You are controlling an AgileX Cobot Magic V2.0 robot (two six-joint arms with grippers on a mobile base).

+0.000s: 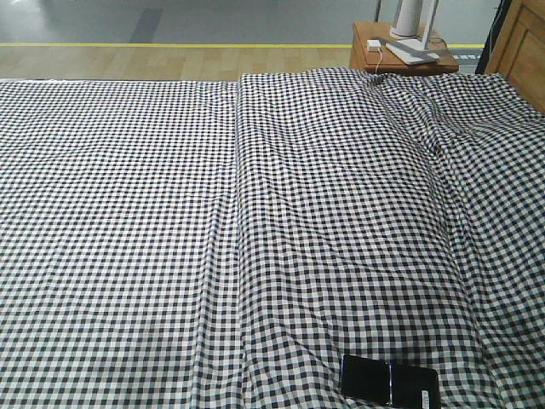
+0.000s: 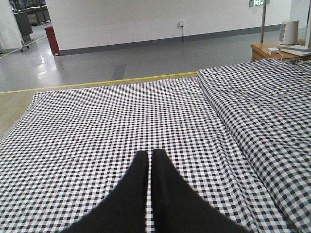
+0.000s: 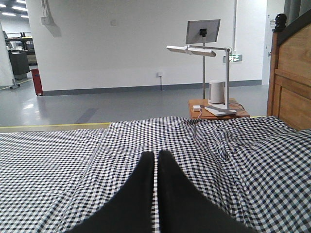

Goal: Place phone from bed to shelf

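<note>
Glossy black creased phone [image 1: 389, 381] lies flat on the black-and-white gingham bed [image 1: 128, 213], long axis crosswise; left gripper [image 2: 149, 154] and right gripper [image 3: 156, 154] both pressed together, empty.

Phone [image 1: 389, 383] flat on gingham bed [image 1: 170, 213]

Bright even overhead light, soft shadows, glare on floor [image 2: 46, 65], slight grain.

Phone [image 1: 389, 382] perhaps clipped by the bottom edge.
</note>
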